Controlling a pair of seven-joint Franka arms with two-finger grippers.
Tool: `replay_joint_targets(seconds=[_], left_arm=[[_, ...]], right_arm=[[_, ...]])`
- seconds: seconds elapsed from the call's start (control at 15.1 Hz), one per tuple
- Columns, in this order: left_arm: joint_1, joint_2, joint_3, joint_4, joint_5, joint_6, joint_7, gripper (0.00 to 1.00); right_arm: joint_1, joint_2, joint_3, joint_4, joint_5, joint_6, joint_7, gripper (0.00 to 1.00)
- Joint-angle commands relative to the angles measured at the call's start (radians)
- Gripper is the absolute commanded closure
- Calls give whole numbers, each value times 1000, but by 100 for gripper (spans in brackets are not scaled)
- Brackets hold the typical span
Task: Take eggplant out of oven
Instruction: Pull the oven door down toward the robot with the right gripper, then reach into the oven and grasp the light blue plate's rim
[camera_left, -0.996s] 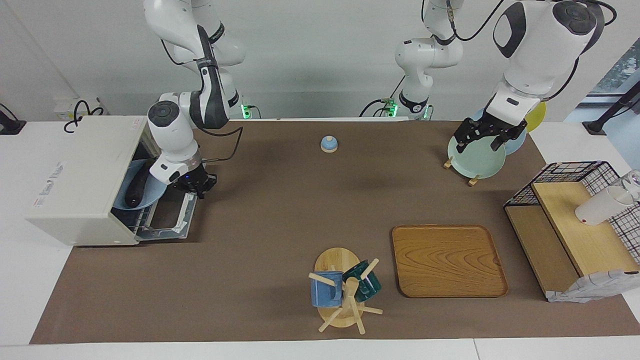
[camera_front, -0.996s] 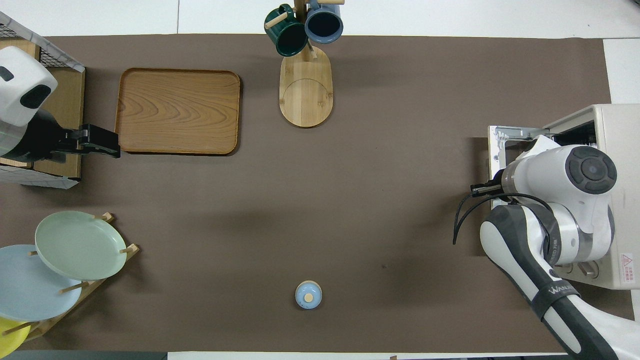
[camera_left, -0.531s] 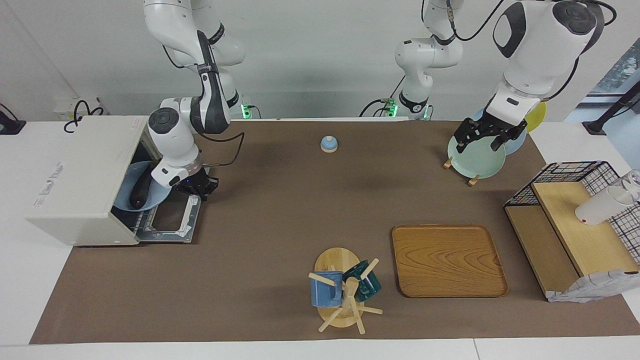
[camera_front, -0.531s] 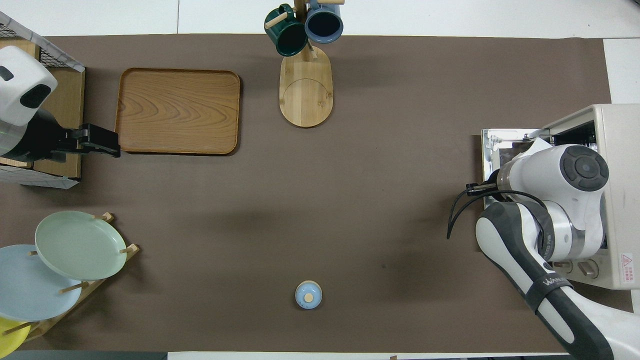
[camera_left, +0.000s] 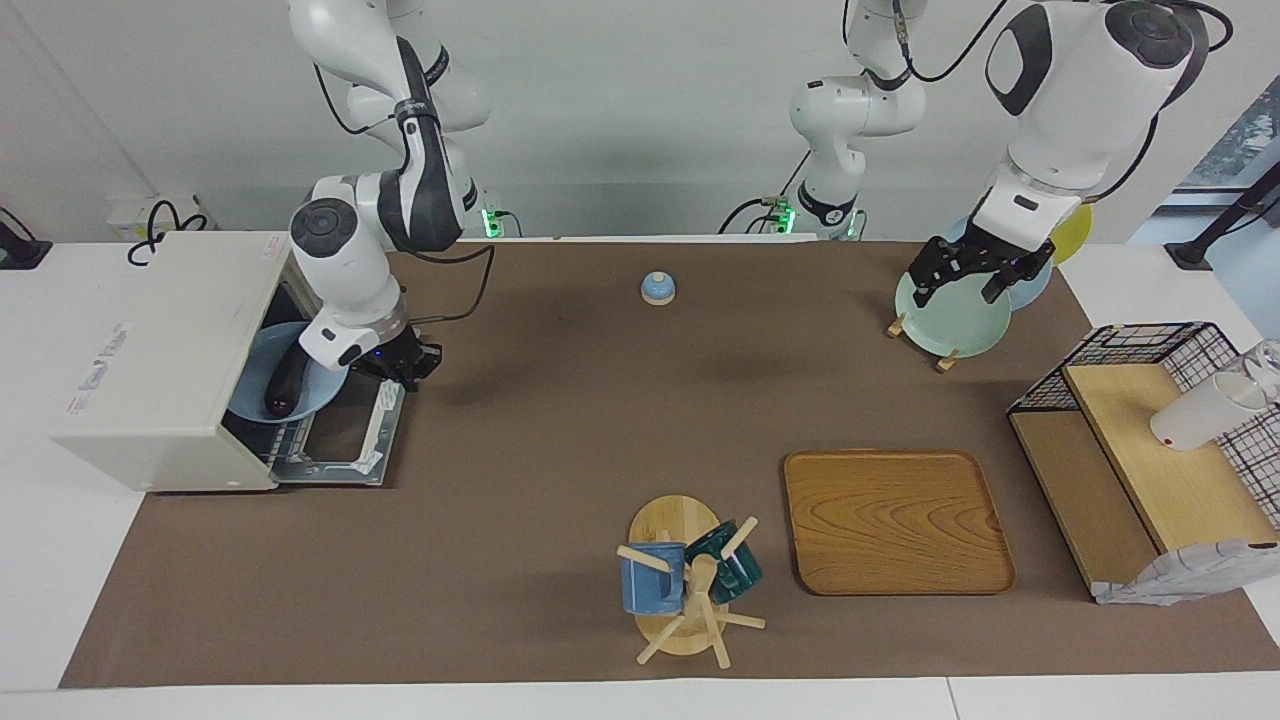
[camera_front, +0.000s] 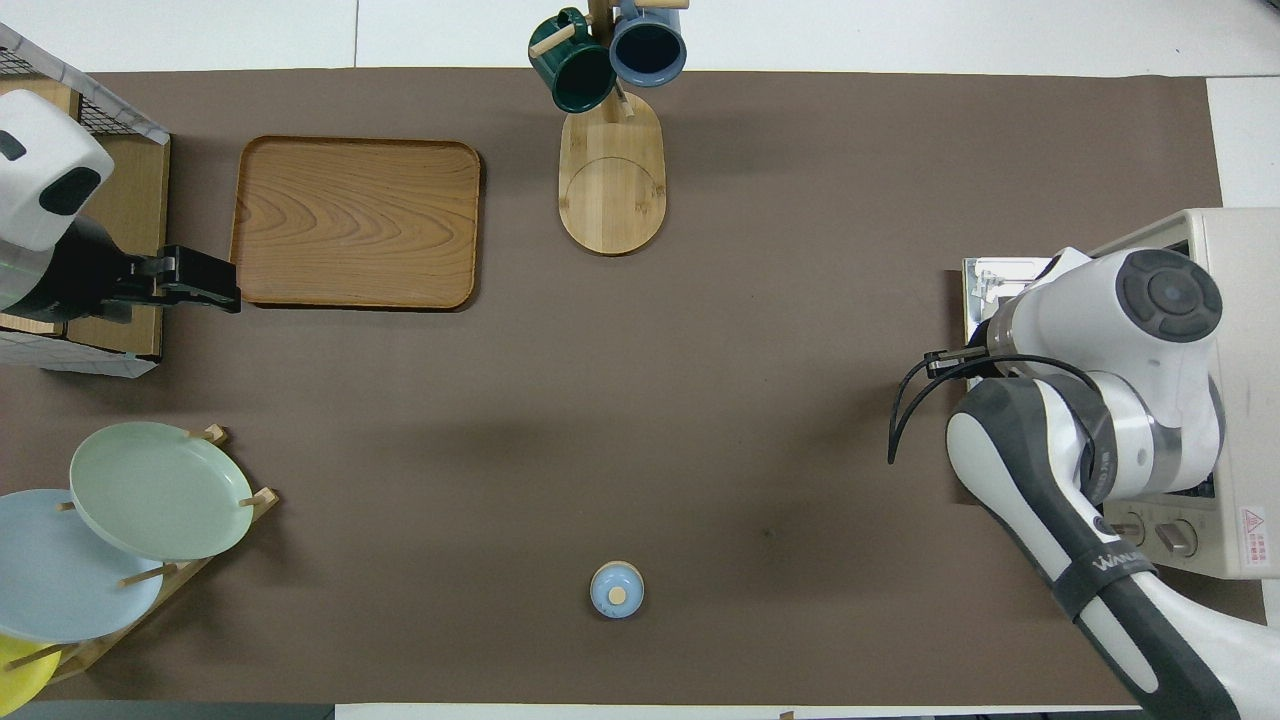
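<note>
- Eggplant (camera_left: 284, 378) lies on a light blue plate (camera_left: 312, 396) inside the oven (camera_left: 160, 360), which stands at the right arm's end of the table (camera_left: 520, 420). Its dark body runs along the plate, with one end toward the opening.
- The oven door (camera_left: 345, 440) is down and lies flat on the table in front of the oven, so the way in is free.
- The right gripper (camera_left: 400, 365) hangs over the outer edge of the open door, just beside the plate. I cannot tell how wide its fingers are, and it seems to hold nothing.
- In the overhead view the right arm's white wrist covers the oven mouth, so the eggplant does not show there.
- The left gripper (camera_left: 968, 272) waits near the wooden tray at the left arm's end. Its fingers look spread and they hold nothing.
- My judgement: the step in hand is the reach into the oven, and the eggplant is not yet taken.
- To do it well, the gripper should go in low under the oven roof and turn so that the fingers stand across the slender body, not along it.
- It is better to grip near the middle, because a long smooth thing can tip or slide out from an end grip.
- The plate may slide on the wire shelf if it is pushed, so the fingers should close only on the eggplant and pull straight out over the door.
</note>
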Motion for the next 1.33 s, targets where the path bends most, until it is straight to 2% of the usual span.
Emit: replay_joint_targets(seconds=[0.0,0.13,0.33,0.8,0.93,1.0,1.13,1.2,1.26], left_arm=[[5,-13,-1,-17,-7,17,8,0],[7,-13,-1,-17,-7,15,8,0],[7,-13,-1,-17,-7,15,6,0],[7,-13,-1,-16,-7,15,3,0],[7,-13,-1,-16,-7,12,0,0],[5,-13,-1,-16,-7,11,-3,0],[5,-13,1,-16,-7,12,-3,0],[5,-13,-1,-14,-7,11,-5,0],[5,-12,-1,-14,-7,11,-5,0]], right_arm=[[-15,-39,-13,7,-85,-72,28,43],[-68,-54,-8,6,-106,-95,17,42],[-97,-60,-8,-17,-107,-92,-3,42],[-151,-99,-8,-146,-107,45,-99,50],[-162,-105,-8,-158,-107,63,-112,64],[-162,-106,-8,-161,-107,63,-113,75],[-162,-106,-6,-166,-107,69,-113,87],[-160,-108,-6,-175,-107,84,-118,98],[-160,-108,-6,-177,-107,87,-136,100]])
